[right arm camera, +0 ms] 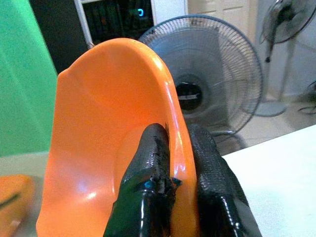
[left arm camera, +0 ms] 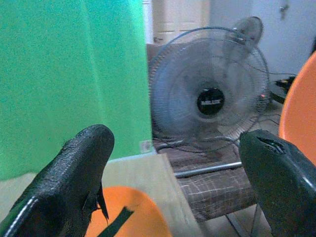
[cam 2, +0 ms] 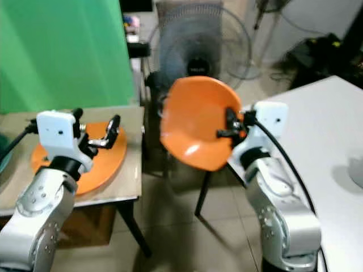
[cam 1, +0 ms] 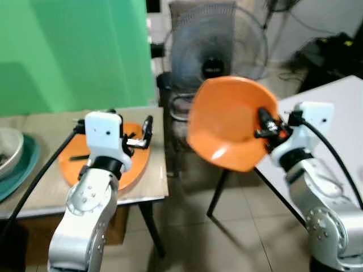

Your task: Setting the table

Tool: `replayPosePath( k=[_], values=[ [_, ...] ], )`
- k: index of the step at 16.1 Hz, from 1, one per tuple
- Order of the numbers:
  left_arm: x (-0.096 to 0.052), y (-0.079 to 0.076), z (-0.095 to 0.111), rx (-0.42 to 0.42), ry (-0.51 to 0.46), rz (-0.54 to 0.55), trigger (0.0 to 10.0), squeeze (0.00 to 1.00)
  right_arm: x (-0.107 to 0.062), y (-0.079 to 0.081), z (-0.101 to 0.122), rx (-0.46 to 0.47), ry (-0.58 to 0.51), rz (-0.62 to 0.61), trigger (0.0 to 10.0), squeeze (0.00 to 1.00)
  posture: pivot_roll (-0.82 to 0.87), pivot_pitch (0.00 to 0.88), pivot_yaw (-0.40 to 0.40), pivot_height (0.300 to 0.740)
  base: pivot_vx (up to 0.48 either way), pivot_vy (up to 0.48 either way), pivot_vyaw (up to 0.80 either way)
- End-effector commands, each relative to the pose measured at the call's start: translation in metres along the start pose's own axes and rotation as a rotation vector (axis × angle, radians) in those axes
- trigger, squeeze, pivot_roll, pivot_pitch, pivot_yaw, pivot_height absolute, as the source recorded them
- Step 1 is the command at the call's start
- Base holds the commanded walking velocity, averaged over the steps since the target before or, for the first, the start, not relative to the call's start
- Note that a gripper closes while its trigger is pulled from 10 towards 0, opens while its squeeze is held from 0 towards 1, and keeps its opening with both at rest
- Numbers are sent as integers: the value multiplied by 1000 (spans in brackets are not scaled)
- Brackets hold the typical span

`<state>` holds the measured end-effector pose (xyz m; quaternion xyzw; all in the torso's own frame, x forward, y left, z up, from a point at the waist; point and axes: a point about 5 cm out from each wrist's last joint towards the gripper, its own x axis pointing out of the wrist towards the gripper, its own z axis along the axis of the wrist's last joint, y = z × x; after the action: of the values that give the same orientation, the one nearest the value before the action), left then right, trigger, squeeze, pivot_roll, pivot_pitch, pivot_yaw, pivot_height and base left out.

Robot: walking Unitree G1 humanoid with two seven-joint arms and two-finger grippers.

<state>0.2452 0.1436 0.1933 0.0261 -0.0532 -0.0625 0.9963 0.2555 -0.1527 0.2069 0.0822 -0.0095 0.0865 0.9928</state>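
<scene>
A: One orange plate and one orange bowl in my feed. The raised orange bowl is tilted on edge in front of the fan, between the wooden surface and the white surface.

B: Jaws?

A: My right gripper has its jaws clamped on that bowl's rim. My left gripper hangs with jaws apart over the flat orange plate on the wooden surface. A teal dish sits further left.

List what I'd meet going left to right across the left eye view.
Grey bowl on a teal plate → left gripper above a flat orange plate → tilted orange bowl → right gripper → white table.
</scene>
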Motion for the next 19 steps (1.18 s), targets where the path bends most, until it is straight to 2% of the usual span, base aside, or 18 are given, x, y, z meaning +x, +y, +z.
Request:
replayPosePath(
  k=[1,4,5,8,13,16,19],
  values=[
    [1,-2,-2,10,11,-17,10000,0,-3,2,11,31,-51,20,10000,0,-105,0,20,740,0,0,-800],
    [3,-4,-2,-9,16,-50,10000,0,-6,1,9,-16,-27,4,10000,0,-108,0,31,740,0,0,-796],
    [4,-4,-1,3,13,-53,10000,0,-6,2,9,-13,-29,4,10000,0,-107,0,34,740,0,0,-788],
    [2,-4,-3,-28,22,-30,10000,0,-5,-2,10,4,-33,-14,10000,0,-104,0,22,740,0,0,-783],
    [0,0,-8,-12,45,-1,10000,0,-5,-1,4,-26,-5,-11,10000,0,-95,0,31,740,0,0,-784],
    [0,2,-8,26,59,-30,10000,0,-5,-4,-9,-48,60,-60,10000,0,-87,0,40,740,0,0,-788],
    [0,3,-8,31,57,-34,10000,0,-5,-7,-12,-56,70,-86,10000,0,-80,0,33,740,0,0,-788]
  ],
)
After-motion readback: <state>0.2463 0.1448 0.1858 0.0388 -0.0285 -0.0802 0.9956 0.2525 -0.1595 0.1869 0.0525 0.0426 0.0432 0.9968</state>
